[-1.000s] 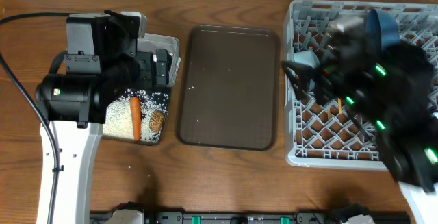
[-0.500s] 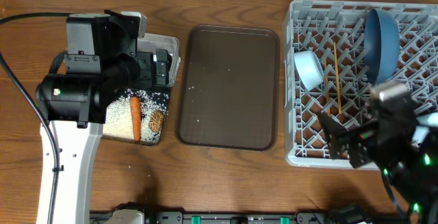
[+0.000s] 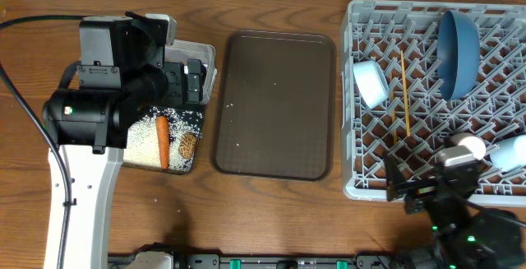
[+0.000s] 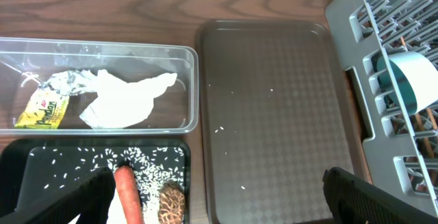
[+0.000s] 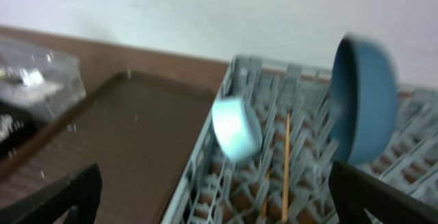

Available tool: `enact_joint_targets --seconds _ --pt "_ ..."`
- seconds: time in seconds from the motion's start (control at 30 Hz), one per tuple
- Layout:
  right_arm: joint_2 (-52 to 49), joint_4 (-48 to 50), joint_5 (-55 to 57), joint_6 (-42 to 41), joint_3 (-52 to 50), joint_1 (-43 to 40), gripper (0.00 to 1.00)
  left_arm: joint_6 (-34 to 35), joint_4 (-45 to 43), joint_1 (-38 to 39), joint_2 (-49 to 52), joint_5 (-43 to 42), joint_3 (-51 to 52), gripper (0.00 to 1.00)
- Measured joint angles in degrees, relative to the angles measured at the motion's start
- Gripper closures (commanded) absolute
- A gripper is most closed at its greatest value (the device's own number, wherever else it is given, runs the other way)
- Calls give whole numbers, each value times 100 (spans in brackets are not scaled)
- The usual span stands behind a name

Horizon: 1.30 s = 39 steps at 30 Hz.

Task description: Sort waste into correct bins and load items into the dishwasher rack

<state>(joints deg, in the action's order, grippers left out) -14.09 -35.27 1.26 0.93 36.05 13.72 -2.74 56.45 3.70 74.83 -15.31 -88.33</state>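
My left gripper hangs open above the two bins, holding nothing. The clear tub holds the crumpled white wrapper and yellow packet. In the black tray lie the carrot, the brown lump and rice grains. The grey rack holds the upright blue plate, a white cup with a blue inside and chopsticks. My right gripper is open and empty at the rack's near edge.
The brown serving tray lies between the bins and the rack, with a few rice grains on it. A pale round vessel sits at the rack's right edge, partly cut off. A black cable runs along the left arm.
The right arm has drawn back from over the rack to its near edge, uncovering the plate, cup and chopsticks. The left arm has not moved.
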Motion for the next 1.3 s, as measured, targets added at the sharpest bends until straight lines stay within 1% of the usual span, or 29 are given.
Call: enact_joint_targets --seconds 0.13,0.27,0.43,0.47,0.53,1.3 --pt "658 1025 -39 -7 -1250 -280 1 2 4 0 0 -2 0 2" --pt "1226 1871 -63 -9 -2238 -625 1 0 4 0 0 -2 0 2" --pt "1333 3145 -87 -9 -3257 -909 1 2 2 0 0 -2 0 2" --pt "1342 3226 -109 -9 -3394 -931 1 2 2 0 2 -2 0 2" --pt "1340 3200 -101 -9 -3563 -940 1 2 2 0 0 -2 0 2" --pt "1346 3134 -103 -7 -3569 -940 1 2 2 0 2 -2 0 2"
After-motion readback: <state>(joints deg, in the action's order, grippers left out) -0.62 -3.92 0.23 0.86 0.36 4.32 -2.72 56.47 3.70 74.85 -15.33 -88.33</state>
